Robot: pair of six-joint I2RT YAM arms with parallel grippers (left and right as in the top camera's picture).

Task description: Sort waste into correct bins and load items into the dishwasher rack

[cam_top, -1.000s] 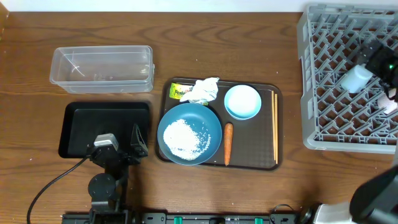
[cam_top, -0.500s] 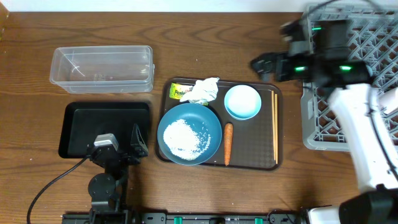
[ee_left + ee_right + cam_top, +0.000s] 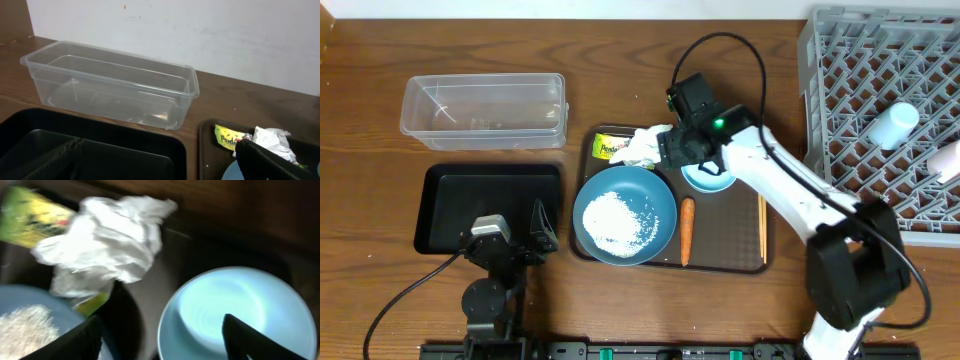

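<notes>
My right gripper [image 3: 680, 153] [image 3: 165, 340] is open and empty, low over the brown serving tray, between the crumpled white napkin [image 3: 647, 143] [image 3: 105, 240] and the light-blue bowl [image 3: 718, 180] [image 3: 235, 310]. The yellow-green wrapper [image 3: 607, 147] [image 3: 27, 215] lies partly under the napkin. The dark-blue plate [image 3: 662, 195] holds white rice [image 3: 615, 220]. The carrot [image 3: 686, 230] and chopsticks [image 3: 763, 215] lie on the tray. The white cup [image 3: 898, 125] lies in the grey rack [image 3: 860, 60]. My left gripper [image 3: 515, 240] [image 3: 160, 167] is open and empty over the black tray [image 3: 450, 190] [image 3: 100, 150].
The clear tub [image 3: 483, 110] [image 3: 115, 85] stands behind the black tray, with nothing in it. The brown serving tray [image 3: 735, 255] sits mid-table. The right arm's cable arches over the table between the tray and the rack.
My right arm has left the white cup in the rack and swung left, down over the brown tray beside the napkin and bowl. The left arm has not moved.
</notes>
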